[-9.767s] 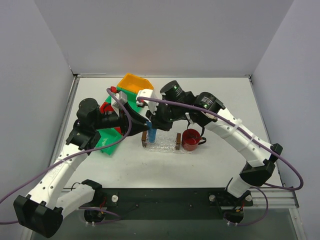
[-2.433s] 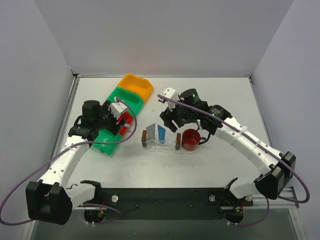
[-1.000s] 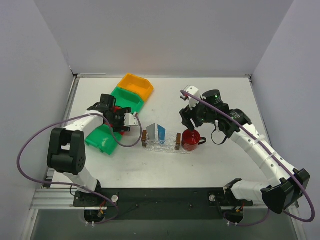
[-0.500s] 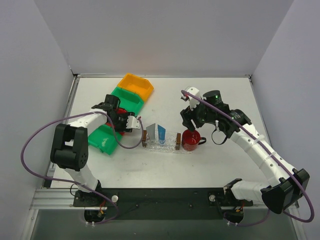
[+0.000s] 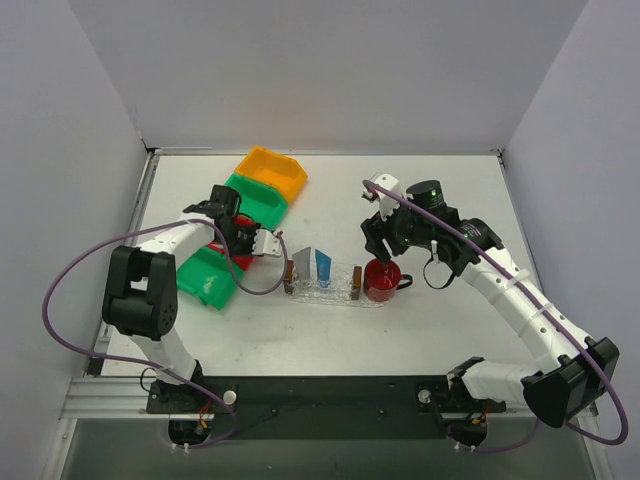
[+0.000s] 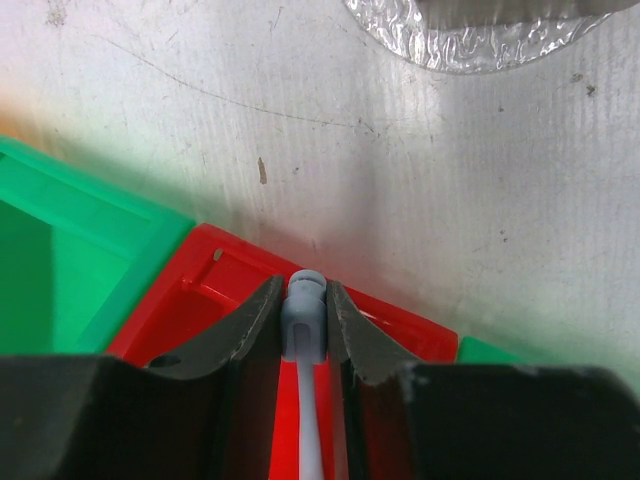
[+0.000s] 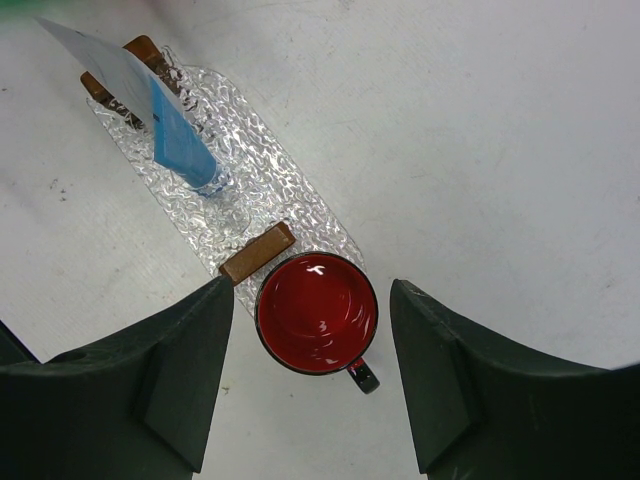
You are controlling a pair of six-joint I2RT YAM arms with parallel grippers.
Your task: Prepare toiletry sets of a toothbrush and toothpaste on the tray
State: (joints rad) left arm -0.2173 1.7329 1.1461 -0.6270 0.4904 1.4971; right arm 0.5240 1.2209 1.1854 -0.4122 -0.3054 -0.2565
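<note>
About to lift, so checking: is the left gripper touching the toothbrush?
Touching. Left wrist view: both fingers of the left gripper press against the toothbrush, no gap showing.

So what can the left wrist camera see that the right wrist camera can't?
Only the left wrist view shows the toothbrush, pinched in the left gripper above the red bin, with a green bin beside it. Only the right wrist view shows the red cup and the two toothpaste tubes, blue and silver, on the tray. Both show the white table and the clear tray, though the left view catches just its edge.
</note>
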